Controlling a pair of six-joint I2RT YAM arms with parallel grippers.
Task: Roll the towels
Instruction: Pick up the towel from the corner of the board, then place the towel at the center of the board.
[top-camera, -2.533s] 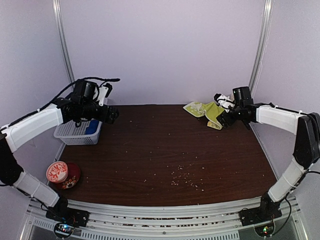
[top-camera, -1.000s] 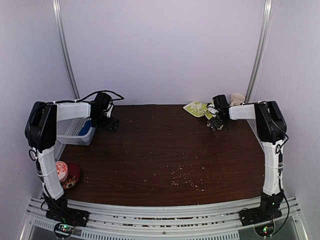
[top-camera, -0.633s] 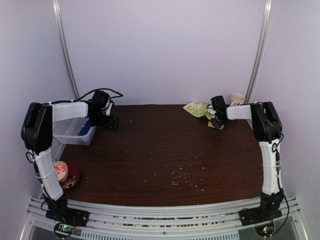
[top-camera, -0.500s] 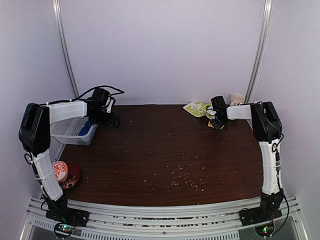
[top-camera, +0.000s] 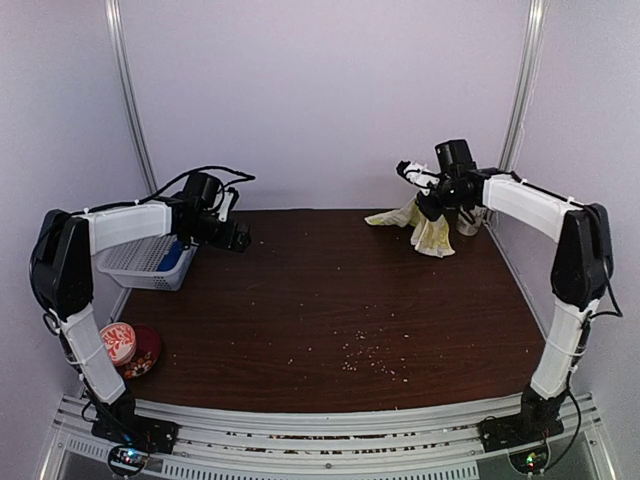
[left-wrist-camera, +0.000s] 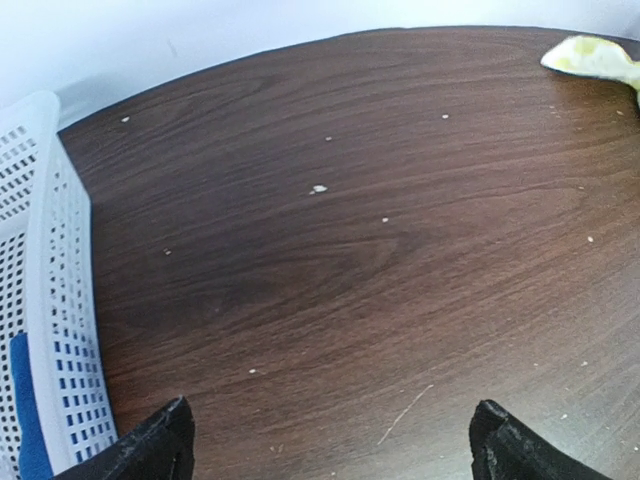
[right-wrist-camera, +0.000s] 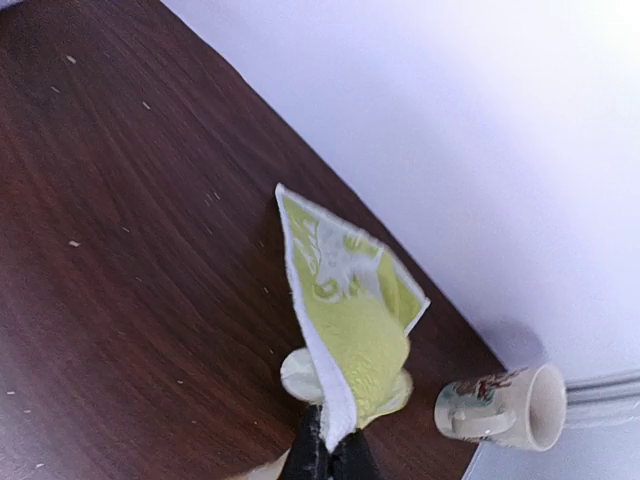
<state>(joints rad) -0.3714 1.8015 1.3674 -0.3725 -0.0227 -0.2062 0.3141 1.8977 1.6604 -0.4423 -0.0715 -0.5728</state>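
The smaller yellow-green towel (top-camera: 431, 233) hangs at the back right, one end lifted and a corner (top-camera: 385, 217) still trailing on the table. My right gripper (top-camera: 421, 206) is shut on its upper edge. In the right wrist view the cloth (right-wrist-camera: 356, 312) stands folded between the closed fingers (right-wrist-camera: 328, 456). The blue towel (top-camera: 181, 257) lies inside the white basket (top-camera: 140, 266) at the left, seen as a blue strip (left-wrist-camera: 27, 425) through the mesh. My left gripper (top-camera: 238, 238) hovers open over bare table just right of the basket, fingertips (left-wrist-camera: 160, 450) wide apart with nothing between them.
A patterned mug (right-wrist-camera: 497, 408) stands upright by the back right corner, close to the hanging towel. A red bowl (top-camera: 143, 352) holding a paper cup (top-camera: 113, 342) sits at the near left. Crumbs (top-camera: 372, 360) dot the dark wooden table (top-camera: 330, 300).
My right gripper has shut on the yellow-green towel and raised it off the table. The left gripper has drifted a little to the right, still open.
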